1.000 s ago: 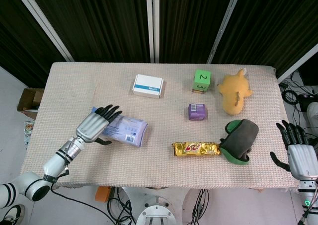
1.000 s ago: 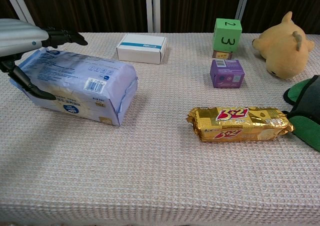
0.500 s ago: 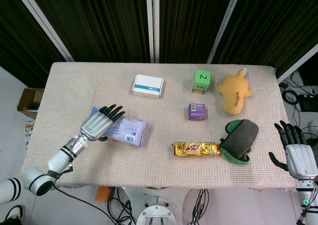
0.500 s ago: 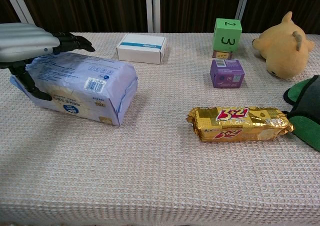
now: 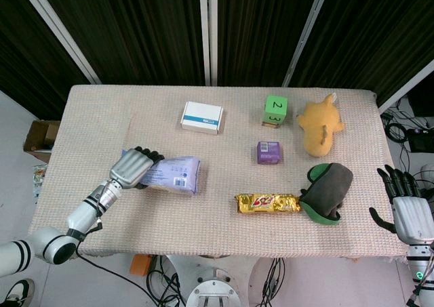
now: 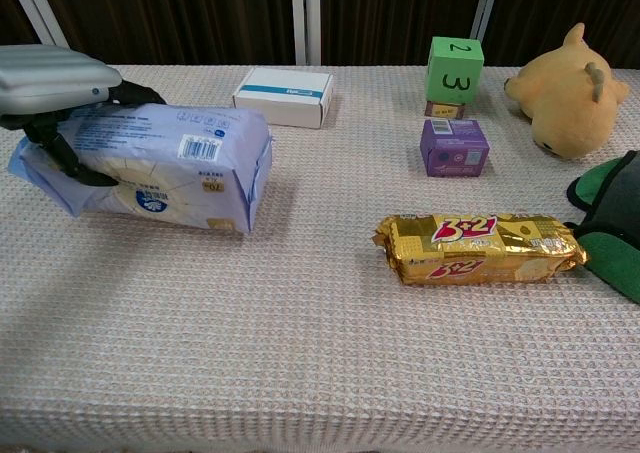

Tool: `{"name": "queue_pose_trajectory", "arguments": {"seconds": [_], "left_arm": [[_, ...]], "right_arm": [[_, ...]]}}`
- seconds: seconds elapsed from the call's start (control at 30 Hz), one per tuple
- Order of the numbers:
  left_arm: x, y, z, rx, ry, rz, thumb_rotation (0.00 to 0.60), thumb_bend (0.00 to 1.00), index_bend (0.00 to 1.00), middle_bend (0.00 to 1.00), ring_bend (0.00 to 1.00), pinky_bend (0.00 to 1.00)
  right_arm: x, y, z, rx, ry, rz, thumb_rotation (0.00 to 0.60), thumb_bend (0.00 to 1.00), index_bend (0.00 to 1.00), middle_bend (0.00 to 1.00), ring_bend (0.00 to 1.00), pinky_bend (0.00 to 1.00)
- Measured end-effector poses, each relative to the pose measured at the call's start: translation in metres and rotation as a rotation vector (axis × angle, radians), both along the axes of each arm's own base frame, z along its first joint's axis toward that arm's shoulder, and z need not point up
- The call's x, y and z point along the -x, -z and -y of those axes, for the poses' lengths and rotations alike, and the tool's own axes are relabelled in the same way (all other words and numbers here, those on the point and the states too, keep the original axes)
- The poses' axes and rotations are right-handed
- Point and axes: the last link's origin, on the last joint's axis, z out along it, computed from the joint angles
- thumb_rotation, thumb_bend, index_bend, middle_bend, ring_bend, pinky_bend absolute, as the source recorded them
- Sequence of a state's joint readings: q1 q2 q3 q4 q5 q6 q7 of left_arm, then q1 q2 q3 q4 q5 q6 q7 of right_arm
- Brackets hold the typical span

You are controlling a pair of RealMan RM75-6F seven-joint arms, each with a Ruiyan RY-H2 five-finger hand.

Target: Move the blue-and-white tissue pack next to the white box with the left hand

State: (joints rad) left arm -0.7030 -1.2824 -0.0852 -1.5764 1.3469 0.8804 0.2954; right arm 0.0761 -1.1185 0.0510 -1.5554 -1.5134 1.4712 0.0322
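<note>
The blue-and-white tissue pack lies on the table's left half. My left hand grips its left end, fingers curled over the top and thumb against the near side. The pack looks tilted a little in the chest view. The white box with a blue stripe sits farther back, apart from the pack. My right hand hangs open off the table's right front corner, holding nothing; the chest view does not show it.
A gold snack bar lies front centre. A purple box, a green numbered cube, a yellow plush and a green-and-grey item fill the right half.
My left hand's fingers went from spread over the pack to curled around its left end. The pack has turned and tilted a little.
</note>
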Motion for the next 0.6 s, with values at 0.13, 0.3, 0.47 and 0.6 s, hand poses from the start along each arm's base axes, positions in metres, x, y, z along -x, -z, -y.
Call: {"name": "queue_pose_trajectory", "arguments": {"seconds": [0.13,0.3,0.47,0.6], "left_arm": [[-0.008,-0.012,0.008,0.048,-0.038,0.045,0.6,0.49,0.61,0.6,0.38,0.44],[-0.014,-0.028,0.013,0.202,-0.169,0.043,0.6,0.49,0.6,0.59,0.38,0.44],[-0.014,-0.032,0.013,0.396,-0.328,-0.026,0.6,0.5,0.6,0.59,0.38,0.44],[-0.02,-0.036,0.001,0.491,-0.458,-0.042,0.6,0.48,0.46,0.47,0.33,0.41]], "right_arm": [[0.0,-0.001,0.001,0.001,0.0,-0.003,0.6,0.2,0.0,0.0,0.0,0.0],[0.0,0.002,0.002,-0.008,0.004,0.003,0.6,0.2,0.0,0.0,0.0,0.0],[0.005,0.008,0.004,-0.025,0.022,0.005,0.6,0.2,0.0,0.0,0.0,0.0],[0.008,0.008,0.006,-0.022,0.033,0.004,0.6,0.2,0.0,0.0,0.0,0.0]]}}
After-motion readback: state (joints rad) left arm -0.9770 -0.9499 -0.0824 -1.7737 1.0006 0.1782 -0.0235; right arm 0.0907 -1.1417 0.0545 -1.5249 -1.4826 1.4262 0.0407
